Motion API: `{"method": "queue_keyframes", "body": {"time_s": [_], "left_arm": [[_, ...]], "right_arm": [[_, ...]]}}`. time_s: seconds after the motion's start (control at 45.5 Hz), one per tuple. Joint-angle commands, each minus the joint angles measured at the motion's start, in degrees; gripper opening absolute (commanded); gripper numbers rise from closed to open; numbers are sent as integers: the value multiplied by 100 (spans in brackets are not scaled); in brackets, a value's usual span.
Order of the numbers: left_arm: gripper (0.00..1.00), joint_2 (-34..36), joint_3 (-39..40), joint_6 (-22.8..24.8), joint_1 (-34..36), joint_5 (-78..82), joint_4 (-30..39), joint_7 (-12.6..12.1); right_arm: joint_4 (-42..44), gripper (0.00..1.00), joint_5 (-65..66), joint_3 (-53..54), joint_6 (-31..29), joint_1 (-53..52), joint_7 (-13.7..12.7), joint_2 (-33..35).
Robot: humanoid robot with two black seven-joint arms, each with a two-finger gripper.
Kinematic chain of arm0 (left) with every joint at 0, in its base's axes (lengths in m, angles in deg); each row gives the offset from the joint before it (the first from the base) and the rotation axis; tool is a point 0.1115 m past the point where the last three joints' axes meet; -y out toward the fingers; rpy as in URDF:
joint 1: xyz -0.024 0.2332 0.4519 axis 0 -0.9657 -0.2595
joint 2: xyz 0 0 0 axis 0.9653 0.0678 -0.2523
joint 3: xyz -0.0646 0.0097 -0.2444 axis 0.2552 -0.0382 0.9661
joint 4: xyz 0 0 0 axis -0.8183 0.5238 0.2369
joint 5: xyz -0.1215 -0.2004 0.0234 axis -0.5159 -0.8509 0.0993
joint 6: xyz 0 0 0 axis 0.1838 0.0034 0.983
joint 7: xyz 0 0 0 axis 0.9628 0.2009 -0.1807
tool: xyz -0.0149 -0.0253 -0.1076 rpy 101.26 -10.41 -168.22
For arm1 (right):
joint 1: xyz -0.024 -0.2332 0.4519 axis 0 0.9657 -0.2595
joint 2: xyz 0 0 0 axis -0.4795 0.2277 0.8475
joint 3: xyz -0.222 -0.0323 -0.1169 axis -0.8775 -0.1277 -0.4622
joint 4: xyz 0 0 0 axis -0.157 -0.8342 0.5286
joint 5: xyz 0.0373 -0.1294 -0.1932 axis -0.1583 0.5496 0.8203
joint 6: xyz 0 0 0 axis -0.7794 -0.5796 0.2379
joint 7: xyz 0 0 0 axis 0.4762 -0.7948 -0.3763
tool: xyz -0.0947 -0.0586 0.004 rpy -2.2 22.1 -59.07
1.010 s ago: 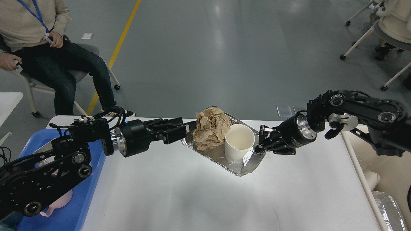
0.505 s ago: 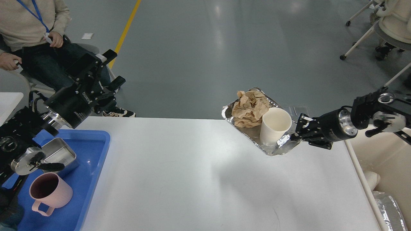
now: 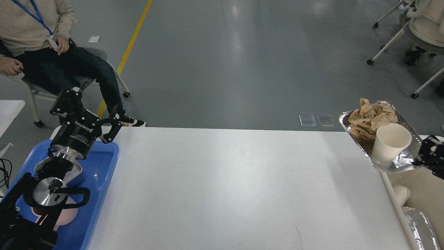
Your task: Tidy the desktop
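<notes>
Fingers of our right gripper point(image 3: 424, 157) clamp the foil tray point(image 3: 399, 163) off the worktop's point(image 3: 225, 187) right edge — left gripper's point(image 3: 85, 106) fingers spread apart.

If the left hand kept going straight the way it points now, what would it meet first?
The open left hand points up and away past the far-left corner of the desktop. Nothing lies directly ahead; further on sits the seated person, though depth is unclear.
</notes>
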Motion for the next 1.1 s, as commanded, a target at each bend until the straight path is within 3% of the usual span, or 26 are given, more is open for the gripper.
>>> {"method": "queue_keyframes", "body": {"time_s": [0.0, 0.154, 0.242, 0.285, 0.417, 0.527, 0.747, 0.9, 1.076], "left_arm": [[97, -347, 10, 16, 71, -12, -338, 0], [97, -383, 1, 24, 18, -12, -443, 0], [97, -383, 1, 24, 1, -12, -505, 0], [97, -374, 1, 24, 0, -12, -505, 0], [97, -365, 1, 24, 0, -4, -514, -9], [97, -357, 1, 24, 0, -4, -514, 0], [97, -313, 1, 16, 0, -4, -514, -9], [97, -277, 10, 42, -61, -4, -514, 0], [97, -251, 53, 59, -140, -4, -514, 0]], "right_arm": [[610, 0, -158, -2, 0, 356, 7, 36], [1375, 1, -158, -81, 263, 699, -2, -130], [1901, 73, -132, -63, 728, 971, -11, -385], [2226, 100, -132, -63, 1115, 989, -11, -578], [3202, 100, -132, -81, 2047, 1033, -11, -1448], [3739, 100, -158, -63, 2083, 1016, -19, -1914], [3766, 100, -193, -2, 2171, 366, 59, -3118], [3766, 100, -394, 577, 2171, -284, 894, -3663], [3688, 100, -2247, 2360, 2005, -698, 1395, -4279]]}}
